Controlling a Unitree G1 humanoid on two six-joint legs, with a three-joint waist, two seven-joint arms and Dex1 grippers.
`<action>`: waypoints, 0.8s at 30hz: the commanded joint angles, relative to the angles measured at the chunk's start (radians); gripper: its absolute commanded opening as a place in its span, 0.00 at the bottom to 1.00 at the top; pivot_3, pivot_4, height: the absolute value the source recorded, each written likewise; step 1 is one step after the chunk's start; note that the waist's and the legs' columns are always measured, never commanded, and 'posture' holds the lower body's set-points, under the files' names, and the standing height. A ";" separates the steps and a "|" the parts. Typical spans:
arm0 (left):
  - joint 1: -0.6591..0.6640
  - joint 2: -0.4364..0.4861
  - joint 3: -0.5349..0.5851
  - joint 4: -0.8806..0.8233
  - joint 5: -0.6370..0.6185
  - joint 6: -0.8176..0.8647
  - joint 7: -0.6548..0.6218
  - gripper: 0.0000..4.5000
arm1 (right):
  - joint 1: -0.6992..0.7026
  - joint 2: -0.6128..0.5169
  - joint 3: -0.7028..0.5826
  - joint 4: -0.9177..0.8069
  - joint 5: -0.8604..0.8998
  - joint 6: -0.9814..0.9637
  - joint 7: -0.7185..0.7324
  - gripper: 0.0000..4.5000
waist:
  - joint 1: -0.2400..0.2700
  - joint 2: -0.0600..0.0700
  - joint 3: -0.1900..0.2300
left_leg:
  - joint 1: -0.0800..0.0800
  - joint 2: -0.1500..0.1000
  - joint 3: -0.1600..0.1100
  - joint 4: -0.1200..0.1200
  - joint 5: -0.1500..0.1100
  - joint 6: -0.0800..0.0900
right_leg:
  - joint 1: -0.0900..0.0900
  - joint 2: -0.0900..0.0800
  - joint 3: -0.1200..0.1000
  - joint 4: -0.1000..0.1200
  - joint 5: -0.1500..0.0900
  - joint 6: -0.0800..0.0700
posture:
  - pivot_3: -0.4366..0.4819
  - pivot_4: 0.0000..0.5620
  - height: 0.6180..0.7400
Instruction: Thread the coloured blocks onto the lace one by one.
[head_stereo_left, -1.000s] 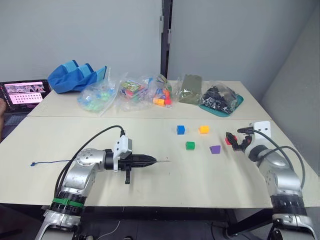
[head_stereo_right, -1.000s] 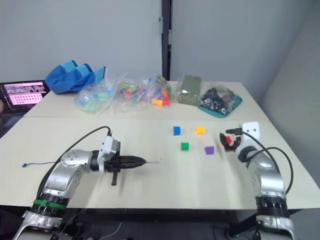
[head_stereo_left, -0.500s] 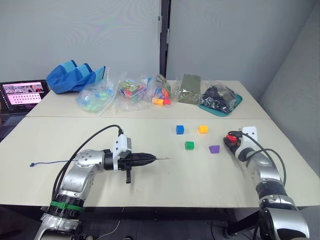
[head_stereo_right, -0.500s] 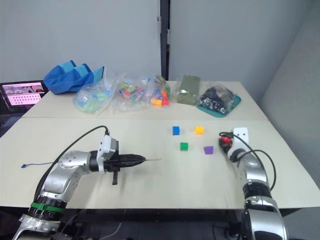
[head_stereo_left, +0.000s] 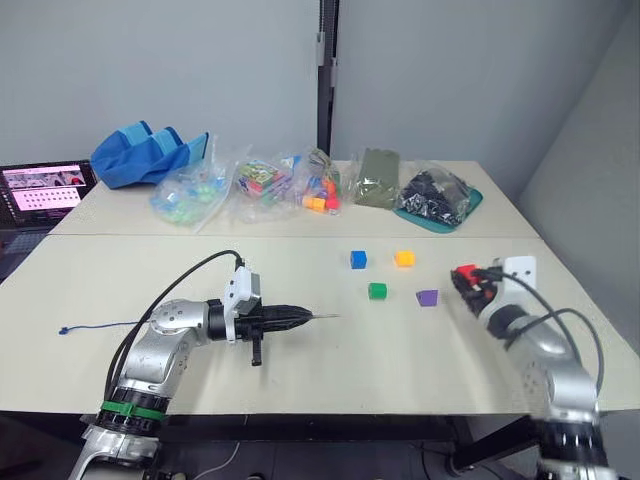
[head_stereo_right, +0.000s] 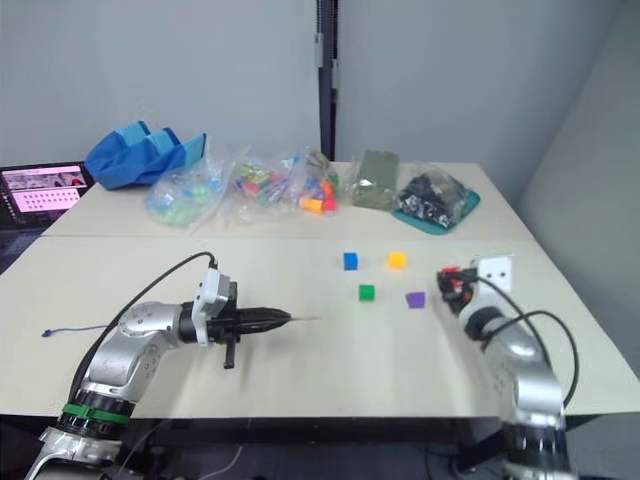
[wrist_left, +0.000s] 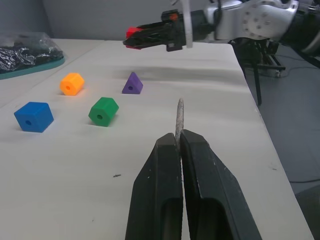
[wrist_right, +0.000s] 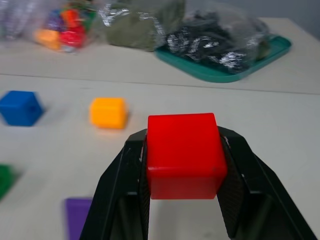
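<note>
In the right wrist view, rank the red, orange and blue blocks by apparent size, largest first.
1. Red plastic cube, held in the right gripper, nearest the camera, so it looms.
2-3. Orange block and blue block look about alike; no ranking.

Lace (head_stereo_left: 100, 325): its run is hidden between the left gripper (wrist_left: 177, 150) fingers, leaving the pale tip exposed. Red block (wrist_right: 184, 154): side faces covered by the right gripper (wrist_right: 184, 165). Laptop (head_stereo_left: 45, 190), at 9 o'clock: cut by the edge. Bag (head_stereo_left: 270, 185) contents partly visible through the plastic.
</note>
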 joint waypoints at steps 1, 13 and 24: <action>-0.053 -0.003 -0.004 0.039 0.001 -0.029 -0.029 0.00 | 0.107 0.097 0.078 -0.249 0.010 0.072 -0.095 0.26 | 0.000 0.000 0.000 | 0.000 0.000 0.000 0.000 0.000 0.000 | 0.000 0.000 0.000 0.000 0.000 0.000 | 0.48 0.27 1.00; -0.104 -0.013 -0.026 0.098 0.024 -0.056 -0.071 0.00 | 0.252 0.293 0.167 -0.351 0.068 0.221 -0.185 0.26 | 0.002 0.000 0.000 | -0.001 0.000 0.000 0.000 0.000 0.000 | -0.001 0.000 0.000 0.000 0.000 0.000 | 0.48 0.27 1.00; -0.059 -0.014 -0.013 0.058 0.014 -0.050 -0.040 0.00 | 0.130 0.040 0.025 -0.431 0.252 0.382 -0.007 1.00 | 0.007 0.000 0.000 | -0.002 0.000 0.000 0.001 0.000 0.000 | -0.001 0.000 0.000 0.000 0.000 0.000 | 0.48 0.27 1.00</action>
